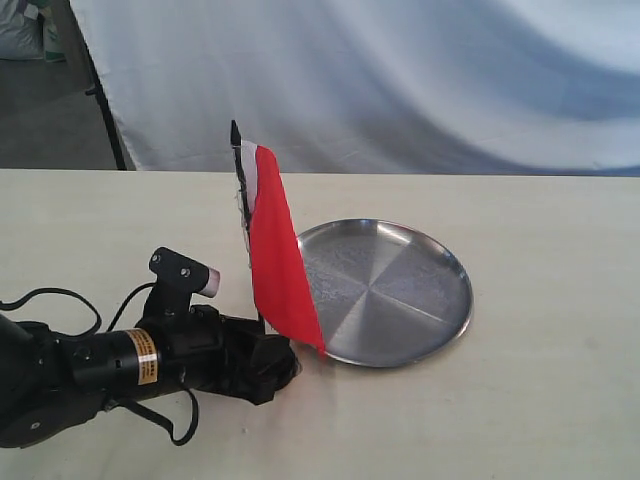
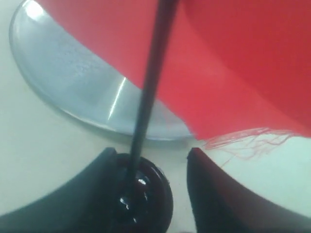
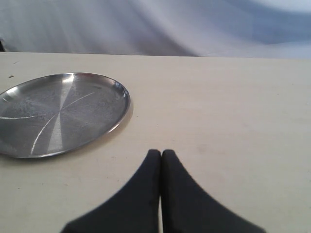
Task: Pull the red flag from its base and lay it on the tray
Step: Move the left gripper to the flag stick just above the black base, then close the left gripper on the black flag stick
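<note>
The red flag (image 1: 280,260) stands upright on its thin black stick (image 2: 148,87), just left of the silver tray (image 1: 440,300). The stick is seated in the glossy black base (image 2: 146,194) on the table. My left gripper (image 1: 275,355) lies low on the table, open, with the stick between its fingers (image 2: 214,194). The stick is close to one finger, and a gap separates it from the other. In the exterior view the gripper hides the base. My right gripper (image 3: 161,153) is shut with nothing in it, over bare table beside the tray (image 3: 58,111); it is out of the exterior view.
The table (image 1: 540,400) is pale beige. A white cloth backdrop (image 1: 400,80) hangs behind its far edge, with a dark stand leg (image 1: 105,110) at the back left. The left arm's cables (image 1: 60,300) trail at the front left.
</note>
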Tool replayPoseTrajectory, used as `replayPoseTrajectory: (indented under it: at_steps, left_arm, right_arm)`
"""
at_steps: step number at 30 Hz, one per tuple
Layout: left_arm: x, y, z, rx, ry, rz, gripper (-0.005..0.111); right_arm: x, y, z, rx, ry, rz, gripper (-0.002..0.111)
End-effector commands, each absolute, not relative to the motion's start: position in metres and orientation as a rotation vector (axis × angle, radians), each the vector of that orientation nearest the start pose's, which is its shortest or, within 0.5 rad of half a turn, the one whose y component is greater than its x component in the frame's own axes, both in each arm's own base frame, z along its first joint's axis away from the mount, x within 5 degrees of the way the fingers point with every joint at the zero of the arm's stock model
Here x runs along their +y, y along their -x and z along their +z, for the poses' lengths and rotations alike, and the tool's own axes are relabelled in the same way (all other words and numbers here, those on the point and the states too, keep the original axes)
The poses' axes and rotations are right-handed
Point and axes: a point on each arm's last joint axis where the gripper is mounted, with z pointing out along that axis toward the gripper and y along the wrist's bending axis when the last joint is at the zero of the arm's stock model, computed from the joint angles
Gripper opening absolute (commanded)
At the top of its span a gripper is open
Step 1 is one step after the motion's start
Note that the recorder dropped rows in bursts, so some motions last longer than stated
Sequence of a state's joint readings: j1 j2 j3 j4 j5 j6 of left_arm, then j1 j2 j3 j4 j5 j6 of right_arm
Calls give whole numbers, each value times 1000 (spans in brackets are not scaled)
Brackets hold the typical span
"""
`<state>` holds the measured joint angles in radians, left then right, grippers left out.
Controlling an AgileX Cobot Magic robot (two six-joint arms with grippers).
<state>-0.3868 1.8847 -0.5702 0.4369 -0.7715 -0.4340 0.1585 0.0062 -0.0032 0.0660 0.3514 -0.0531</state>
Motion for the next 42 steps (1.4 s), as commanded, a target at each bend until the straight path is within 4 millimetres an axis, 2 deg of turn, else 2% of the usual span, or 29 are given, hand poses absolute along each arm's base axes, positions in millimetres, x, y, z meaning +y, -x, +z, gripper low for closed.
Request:
replayPoseTrajectory:
  at_steps: [1,3,4,21,25,30,37,42]
  left_arm:
    - [-143,-274,111,2035,-474,-629,17]
    - [-143,-274,111,2035,-474,-629,3]
    - [-143,-274,111,2034,-479,-629,0]
    - [-146,-275,118,1953,-475,-670,0]
    - [-150,-271,117,1921,-629,-661,0]
    - [-151,-269,116,1905,-695,-637,0]
    - [-151,-273,118,1901,-673,-628,0]
    - [-153,-281,124,1907,-580,-663,0]
  right_arm:
    - [10,-52,182,1827,152,128,0]
    - [10,-52,182,1827,152,128,0]
    - [10,-52,182,1827,152,128,0]
    - [10,-52,182,1827,152,128,0]
    - [10,-52,182,1825,152,128,0]
    - [10,-52,182,1825,152,128,0]
    - [10,-52,182,1825,152,128,0]
    - [10,-52,182,1825,152,128,0]
